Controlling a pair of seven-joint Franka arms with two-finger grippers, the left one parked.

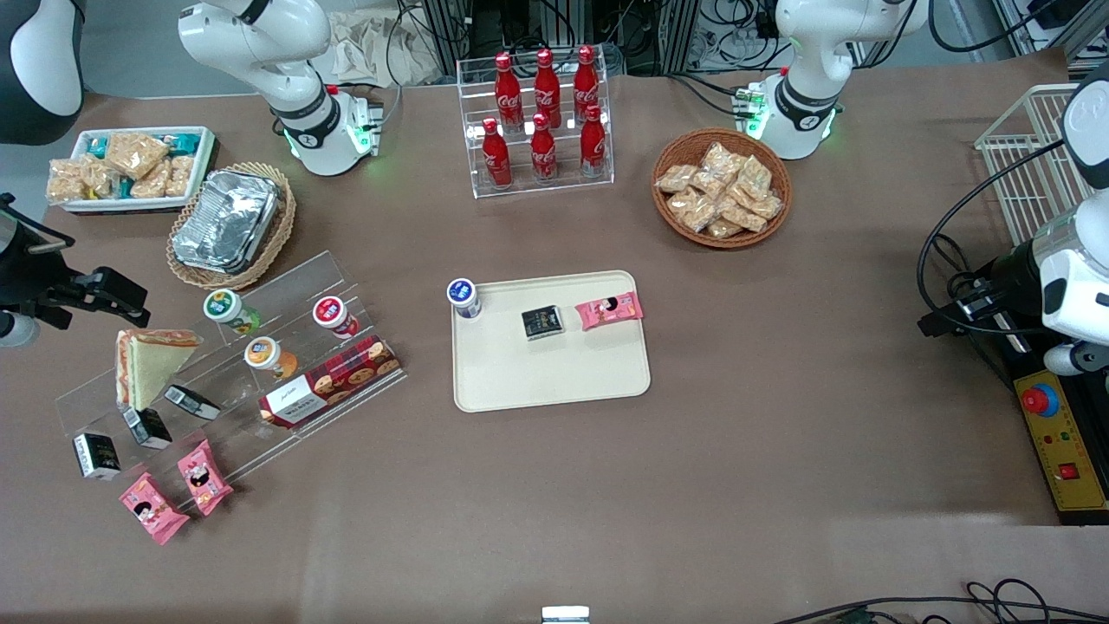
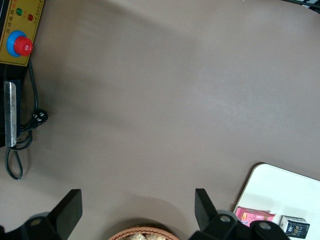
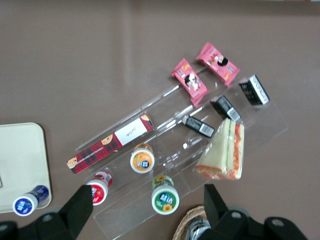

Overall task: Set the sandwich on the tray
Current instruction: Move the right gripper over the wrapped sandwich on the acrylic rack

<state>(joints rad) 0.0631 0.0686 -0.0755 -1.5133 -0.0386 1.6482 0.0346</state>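
The sandwich (image 1: 149,364) sits on the clear stepped stand (image 1: 286,286) toward the working arm's end of the table, leaning on an upper step with its filling edge facing outward. In the wrist view the sandwich (image 3: 223,152) shows its red and green filling between pale bread. Just below it on the stand lie small black packets (image 1: 192,401), and two pink packets (image 1: 204,477) rest at the stand's lowest edge, nearest the front camera. Beside the sandwich on the steps stand three little cups (image 1: 264,354) with green, orange and red lids, and a long plaid biscuit box (image 1: 331,381) lies on a lower step.

The gripper (image 3: 149,205) hangs above the stand with its fingers (image 3: 214,197) spread wide, gripping nothing, well clear of the sandwich.

The tray (image 1: 554,377) lies at the table's middle, well apart from the stand. On it are a blue-lidded cup (image 1: 463,297) at one corner, a black packet (image 1: 542,322) and a pink packet (image 1: 610,309).

Farther from the camera stand a rack of red cola bottles (image 1: 543,121), a wicker basket of snack bags (image 1: 721,199), a basket holding foil trays (image 1: 227,223) and a white tray of snacks (image 1: 130,166).
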